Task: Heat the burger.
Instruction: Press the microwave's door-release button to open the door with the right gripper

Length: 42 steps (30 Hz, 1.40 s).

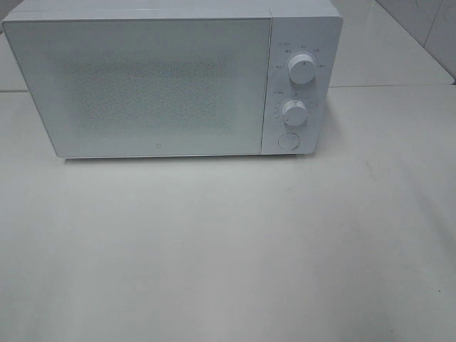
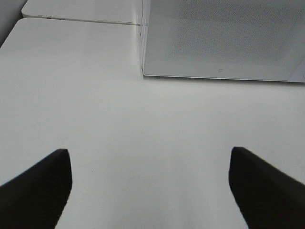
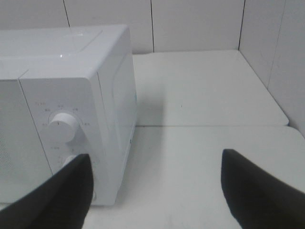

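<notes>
While microwave (image 1: 142, 85) stands shut near tabletop (image 1: 214, 249) rear edge, left gripper (image 2: 148, 162) spread wide, empty, right gripper (image 3: 156, 162) likewise.

White microwave (image 1: 171, 78) with speckled grey door (image 1: 142, 89), white table (image 1: 228, 249).

- Microwave (image 1: 171, 14) door (image 1: 142, 78), lower middle edge: one tiny grey logo mark, too small to read.
- Upper knob (image 1: 302, 71) and lower knob (image 1: 293, 112), right of frame: small grey characters ring each, blurred.
- No legible text.
</notes>
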Each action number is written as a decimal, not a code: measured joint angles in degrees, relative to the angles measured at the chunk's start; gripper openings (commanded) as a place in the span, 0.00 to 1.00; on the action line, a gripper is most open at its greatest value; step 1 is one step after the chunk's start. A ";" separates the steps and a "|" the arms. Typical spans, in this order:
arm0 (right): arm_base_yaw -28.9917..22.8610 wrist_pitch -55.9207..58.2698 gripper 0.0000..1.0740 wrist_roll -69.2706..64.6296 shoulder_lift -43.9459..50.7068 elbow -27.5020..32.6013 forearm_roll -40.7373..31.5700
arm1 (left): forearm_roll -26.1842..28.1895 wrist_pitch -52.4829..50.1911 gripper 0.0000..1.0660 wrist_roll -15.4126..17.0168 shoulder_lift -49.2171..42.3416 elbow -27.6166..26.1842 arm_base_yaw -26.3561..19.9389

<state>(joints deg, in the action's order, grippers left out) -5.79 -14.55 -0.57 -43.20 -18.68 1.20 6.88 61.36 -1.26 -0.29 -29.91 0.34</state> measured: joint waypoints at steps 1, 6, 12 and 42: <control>0.00 -6.30 0.67 0.00 -2.06 1.72 0.00 | 0.00 0.00 0.77 0.00 0.00 0.00 0.00; 0.00 -18.33 0.67 0.00 -6.99 4.98 0.00 | 0.00 0.00 0.77 0.00 0.00 0.00 0.00; 0.00 -32.66 0.67 0.23 -16.27 7.85 -0.11 | 0.00 0.00 0.77 0.00 0.00 0.00 0.00; -30.65 -54.20 0.67 11.12 -52.77 5.27 -34.66 | 0.00 0.00 0.77 0.00 0.00 0.00 0.00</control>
<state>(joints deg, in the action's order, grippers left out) -36.44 -68.75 10.54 -95.97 -13.41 -33.46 6.88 61.36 -1.26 -0.29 -29.91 0.34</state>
